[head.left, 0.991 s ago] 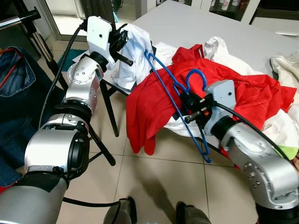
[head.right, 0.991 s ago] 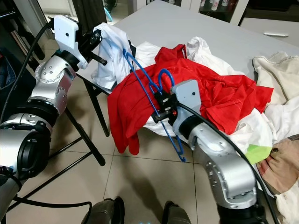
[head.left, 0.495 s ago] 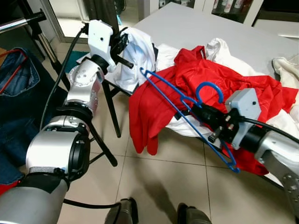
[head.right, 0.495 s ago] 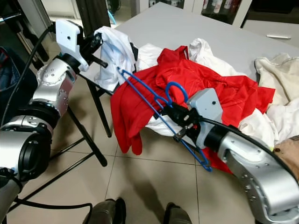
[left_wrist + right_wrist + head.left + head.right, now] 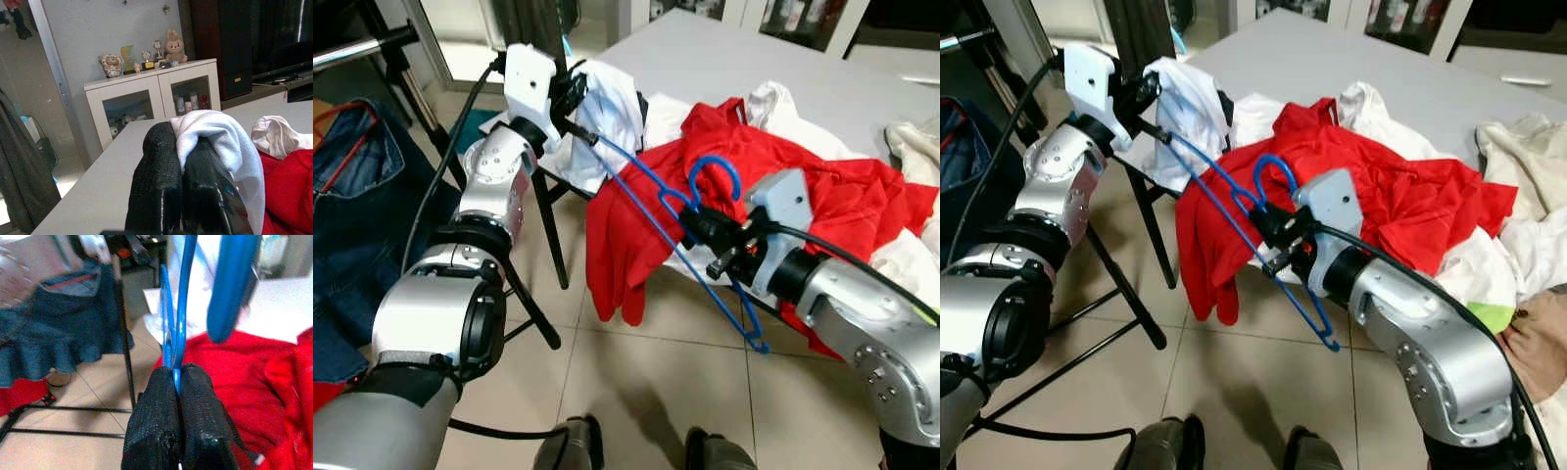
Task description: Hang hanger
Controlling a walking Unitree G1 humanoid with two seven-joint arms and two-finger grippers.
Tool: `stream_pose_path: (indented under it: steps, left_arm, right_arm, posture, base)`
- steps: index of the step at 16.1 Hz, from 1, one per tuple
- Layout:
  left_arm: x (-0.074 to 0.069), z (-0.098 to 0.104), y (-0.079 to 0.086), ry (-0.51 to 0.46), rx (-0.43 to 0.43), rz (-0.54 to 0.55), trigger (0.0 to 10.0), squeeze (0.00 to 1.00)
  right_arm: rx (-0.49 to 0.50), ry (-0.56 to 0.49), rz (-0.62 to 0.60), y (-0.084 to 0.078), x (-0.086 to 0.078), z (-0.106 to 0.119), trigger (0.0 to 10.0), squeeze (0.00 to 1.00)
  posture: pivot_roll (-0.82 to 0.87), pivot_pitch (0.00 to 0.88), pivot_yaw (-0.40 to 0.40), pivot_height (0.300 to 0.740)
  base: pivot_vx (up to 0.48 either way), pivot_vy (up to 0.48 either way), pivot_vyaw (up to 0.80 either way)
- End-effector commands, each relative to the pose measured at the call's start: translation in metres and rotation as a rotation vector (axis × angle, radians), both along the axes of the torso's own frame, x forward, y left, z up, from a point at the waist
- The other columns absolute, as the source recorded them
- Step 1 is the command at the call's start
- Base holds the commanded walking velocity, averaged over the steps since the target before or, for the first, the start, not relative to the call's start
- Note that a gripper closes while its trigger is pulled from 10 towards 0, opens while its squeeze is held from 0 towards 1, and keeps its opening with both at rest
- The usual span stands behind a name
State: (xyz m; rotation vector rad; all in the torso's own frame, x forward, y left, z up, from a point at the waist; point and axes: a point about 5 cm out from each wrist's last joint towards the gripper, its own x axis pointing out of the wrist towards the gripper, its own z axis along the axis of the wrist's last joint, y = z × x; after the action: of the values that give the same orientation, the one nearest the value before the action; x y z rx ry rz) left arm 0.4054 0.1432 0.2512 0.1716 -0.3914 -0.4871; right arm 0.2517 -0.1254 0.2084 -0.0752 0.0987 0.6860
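Since approx 0.5 s ago the right gripper (image 5: 697,227) has swung the blue hanger (image 5: 651,201) up and toward the left gripper (image 5: 570,96). The hanger's far tip now sits at or just beside the white shirt (image 5: 607,117) that the left fingers pinch shut. Before, it hung lower, further to the robot's right. Judgement: the hanger is being fed into the white shirt, w/ hanging on the rack still to do.

Right fingers (image 5: 166,426) are clamped on the hanger at the neck, below its hook. The hanger is thin blue wire, triangular w/ a curved hook. The white shirt is soft and bunched. The red shirt (image 5: 1400,196) drapes limp off the grey table (image 5: 1332,54) edge. Whether the tip is inside the cloth is unclear.
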Motion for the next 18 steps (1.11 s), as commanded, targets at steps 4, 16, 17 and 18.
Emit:
stream_pose_path:
  steps: [4,16,17,18]
  left_arm:
    - [-0.002,0.003,0.004,-0.032,0.018,0.005,0.0,0.0]
    - [-0.007,-0.014,-0.008,-0.016,0.012,-0.036,0.0,0.0]
    - [-0.007,-0.014,-0.01,-0.016,0.012,-0.042,0.0,0.0]
    - [-0.007,-0.015,-0.012,-0.016,0.01,-0.047,0.0,0.0]
  right_arm:
    - [-0.042,0.071,-0.115,-0.008,0.008,-0.012,10.0,0.0]
    - [0.108,0.039,-0.242,0.009,0.033,0.007,10.0,0.0]
    - [0.114,0.038,-0.245,0.01,0.035,0.007,10.0,0.0]
    - [0.12,0.038,-0.248,0.012,0.036,0.008,10.0,0.0]
  posture:
    - [-0.02,0.098,0.066,0.74]
    - [-0.01,0.098,0.07,0.74]
    - [-0.01,0.098,0.07,0.74]
    - [-0.01,0.098,0.07,0.74]
  base:
    - [0.0,0.0,0.0]
    - [0.0,0.0,0.0]
    - [0.0,0.0,0.0]
    - [0.0,0.0,0.0]
